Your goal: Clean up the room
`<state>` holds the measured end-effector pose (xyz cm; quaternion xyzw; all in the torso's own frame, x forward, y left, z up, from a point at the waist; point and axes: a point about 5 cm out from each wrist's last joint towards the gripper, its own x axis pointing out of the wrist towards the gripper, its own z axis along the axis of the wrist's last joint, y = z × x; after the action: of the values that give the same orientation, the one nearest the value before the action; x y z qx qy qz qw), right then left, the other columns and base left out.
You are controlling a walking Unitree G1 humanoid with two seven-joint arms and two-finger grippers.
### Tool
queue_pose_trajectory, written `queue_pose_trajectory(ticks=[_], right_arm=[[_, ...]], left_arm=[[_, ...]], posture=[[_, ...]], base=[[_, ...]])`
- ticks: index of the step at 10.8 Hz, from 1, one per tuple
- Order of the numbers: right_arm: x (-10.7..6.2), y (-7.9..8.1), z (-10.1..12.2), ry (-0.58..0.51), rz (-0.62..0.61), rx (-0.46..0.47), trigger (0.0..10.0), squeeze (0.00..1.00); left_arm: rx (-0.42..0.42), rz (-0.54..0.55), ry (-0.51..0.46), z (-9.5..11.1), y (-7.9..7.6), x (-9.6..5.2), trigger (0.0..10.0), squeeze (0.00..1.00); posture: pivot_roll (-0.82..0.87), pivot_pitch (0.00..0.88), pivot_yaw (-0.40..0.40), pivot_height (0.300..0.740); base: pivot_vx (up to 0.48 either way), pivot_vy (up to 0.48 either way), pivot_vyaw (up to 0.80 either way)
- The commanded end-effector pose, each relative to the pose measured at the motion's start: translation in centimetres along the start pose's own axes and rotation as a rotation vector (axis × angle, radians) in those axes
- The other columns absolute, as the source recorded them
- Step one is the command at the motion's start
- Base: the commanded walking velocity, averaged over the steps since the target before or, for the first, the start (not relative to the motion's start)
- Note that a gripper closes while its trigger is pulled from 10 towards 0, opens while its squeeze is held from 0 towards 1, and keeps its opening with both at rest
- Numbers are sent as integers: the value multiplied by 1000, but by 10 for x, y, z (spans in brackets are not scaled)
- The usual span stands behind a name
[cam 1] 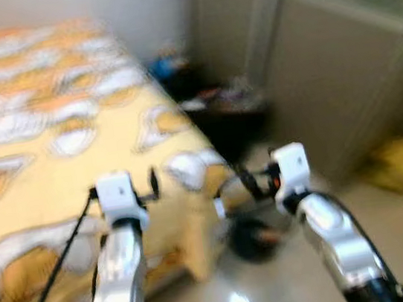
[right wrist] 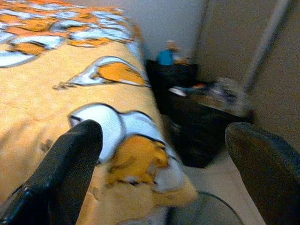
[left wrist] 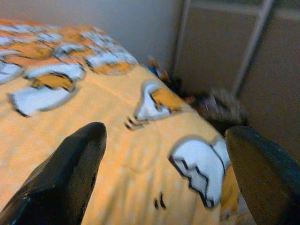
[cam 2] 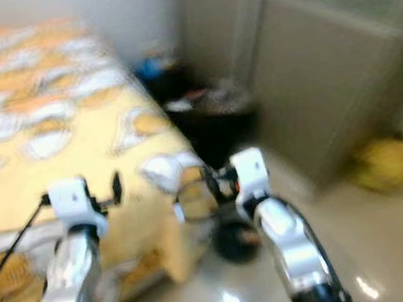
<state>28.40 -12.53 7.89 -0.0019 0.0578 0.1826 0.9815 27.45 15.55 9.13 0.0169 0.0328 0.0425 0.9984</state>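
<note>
Both end effectors are raised in front of the robot, and the whole scene is smeared with motion blur. Its left end effector (left wrist: 164, 173) hangs over the bed (cam 1: 25, 123) with its two black fingers (left wrist: 70, 173) spread wide and nothing between them; beneath it lies the yellow bedspread (left wrist: 117, 140) printed with orange and white cartoon shapes. Its right end effector (right wrist: 161, 173) sits near the bed's foot corner, fingers likewise spread apart and empty, looking along the edge of the bedspread where it drapes down toward the floor (cam 1: 296, 288).

Past that corner, against the wall, stands a dark open bag or bin with a jumble of small items (right wrist: 220, 91) inside, too blurred to name, and behind it a blue object (right wrist: 165, 56) that cannot be made out clearly. On the pale, glossy floor just beside the bed corner rests a dark round object (cam 1: 253, 238), below the right arm. Farther off to the right, well apart from the bed, a yellow bundle (cam 1: 402, 160) lies on the floor at the foot of a tall grey wardrobe (cam 1: 327, 81) with pale vertical rails.
</note>
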Motion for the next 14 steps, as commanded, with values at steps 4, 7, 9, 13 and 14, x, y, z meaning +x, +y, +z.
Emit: queue_pose_trajectory(ticks=[4,7,9,13,14], right_arm=[[4,-7,1,-14,0,18,10000,0],[7,-8,-5,16,3,-9,10000,0],[9,-7,-7,21,4,15,10000,0],[8,-20,-7,-19,-98,95,10000,0],[8,-17,-10,-20,-104,103,10000,0]], left_arm=[[69,92,95,-32,33,-17,10000,0],[20,115,50,-22,29,-4,10000,0],[49,114,12,-16,33,-1,10000,0],[158,-9,-213,40,15,4,10000,0],[134,-45,-99,32,10,10,10000,0]], posture=[[56,0,-65,740],[62,0,-75,740],[67,0,-79,740],[94,0,-56,740],[93,0,-23,740]], base=[[0,0,200],[0,0,217],[0,0,547],[0,360,497],[0,0,500]])
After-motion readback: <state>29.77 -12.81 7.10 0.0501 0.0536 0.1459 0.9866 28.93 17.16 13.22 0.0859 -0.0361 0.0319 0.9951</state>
